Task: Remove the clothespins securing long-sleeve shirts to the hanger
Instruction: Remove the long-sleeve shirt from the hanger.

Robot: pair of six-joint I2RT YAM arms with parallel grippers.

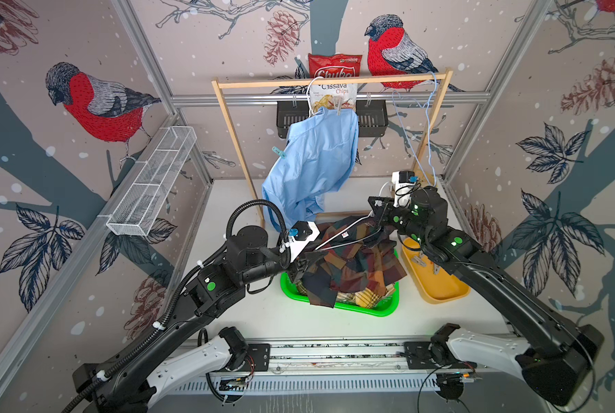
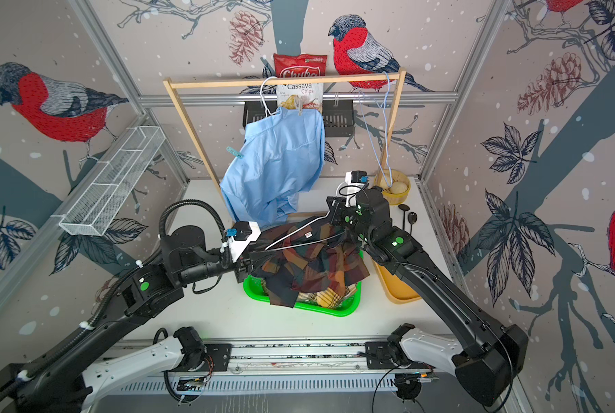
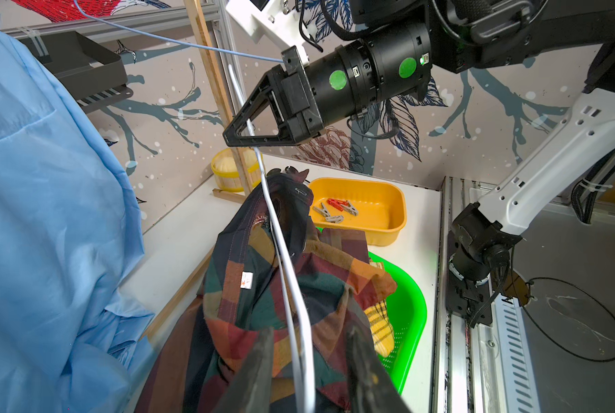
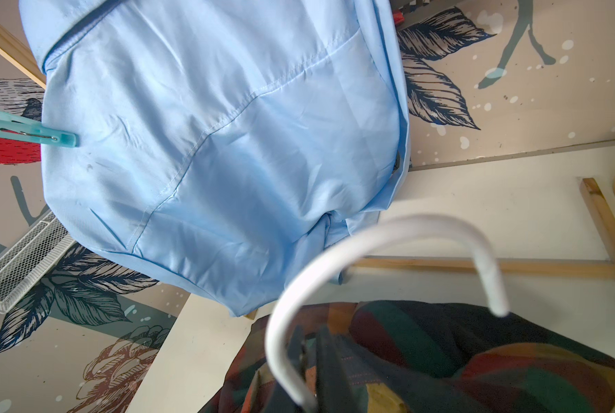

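Note:
A dark plaid shirt (image 1: 352, 264) hangs loosely from a white hanger (image 1: 345, 230) over the green basket (image 1: 370, 311), where a yellow plaid shirt (image 1: 363, 298) lies. My right gripper (image 3: 227, 139) is shut on the white hanger's neck (image 3: 249, 128), and the hook (image 4: 388, 229) curves out past it. My left gripper (image 3: 309, 332) is open, its fingers standing apart on either side of the hanger's wires (image 3: 291, 286) above the plaid cloth. On the wooden rack (image 1: 331, 82) hangs a light blue shirt (image 1: 316, 161) with a teal clothespin (image 1: 279, 152) and a pale clothespin (image 1: 339, 106).
A yellow tray (image 3: 381, 229) to the right holds a red clothespin (image 3: 336, 203) and pale ones (image 3: 329, 214). An empty blue hanger (image 1: 427, 118) hangs on the rack. Chip bags (image 1: 334, 71), a black basket (image 1: 370, 121) and a wire wall basket (image 1: 155, 178) line the walls.

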